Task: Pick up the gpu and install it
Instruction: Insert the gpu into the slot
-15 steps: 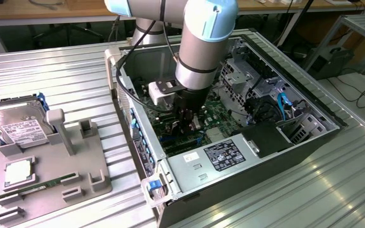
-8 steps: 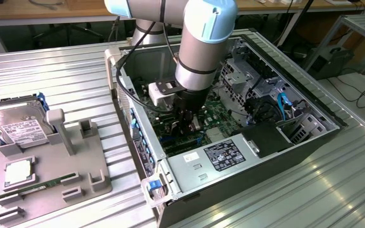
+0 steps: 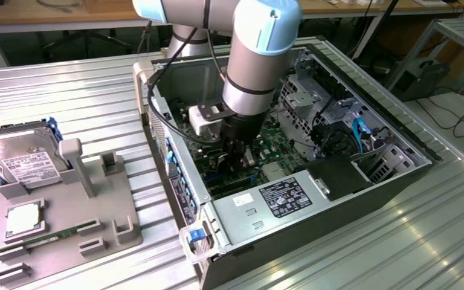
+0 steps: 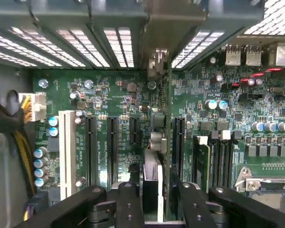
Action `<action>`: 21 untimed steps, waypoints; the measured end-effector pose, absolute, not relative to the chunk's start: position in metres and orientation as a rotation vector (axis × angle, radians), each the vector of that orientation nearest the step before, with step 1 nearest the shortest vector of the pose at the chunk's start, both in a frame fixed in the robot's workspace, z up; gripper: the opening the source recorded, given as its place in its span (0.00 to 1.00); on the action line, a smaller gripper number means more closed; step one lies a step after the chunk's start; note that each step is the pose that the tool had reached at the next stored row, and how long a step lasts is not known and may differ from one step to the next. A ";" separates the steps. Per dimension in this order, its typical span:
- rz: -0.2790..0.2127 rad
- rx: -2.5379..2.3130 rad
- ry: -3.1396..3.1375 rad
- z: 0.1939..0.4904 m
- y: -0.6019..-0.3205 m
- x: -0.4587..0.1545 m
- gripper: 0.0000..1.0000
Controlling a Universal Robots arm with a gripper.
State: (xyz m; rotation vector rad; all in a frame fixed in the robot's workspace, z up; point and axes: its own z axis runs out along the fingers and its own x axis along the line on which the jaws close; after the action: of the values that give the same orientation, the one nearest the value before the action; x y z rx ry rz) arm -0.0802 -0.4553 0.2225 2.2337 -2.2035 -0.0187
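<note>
A: Tool state?
B: Gripper clamped on the gpu, card held edge-on between its fingers.
A: Card location?
B: Directly below the tool, standing over the motherboard slots inside the computer case.

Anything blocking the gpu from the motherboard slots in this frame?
Nothing visible does. The gripper holds the gpu edge-on over the motherboard, between the black expansion slots. The card hides the strip of board straight under it, so that part cannot be checked.
</note>
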 end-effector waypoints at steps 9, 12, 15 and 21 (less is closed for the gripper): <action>-0.008 2.238 -2.208 0.264 -0.454 -0.080 0.35; -0.005 2.240 -2.210 0.278 -0.454 -0.080 0.35; 0.000 2.241 -2.211 0.289 -0.454 -0.080 0.35; 0.000 2.241 -2.211 0.289 -0.454 -0.080 0.11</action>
State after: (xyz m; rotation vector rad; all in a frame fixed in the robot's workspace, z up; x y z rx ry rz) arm -0.0802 -0.4537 0.2887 2.2415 -2.2112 0.0001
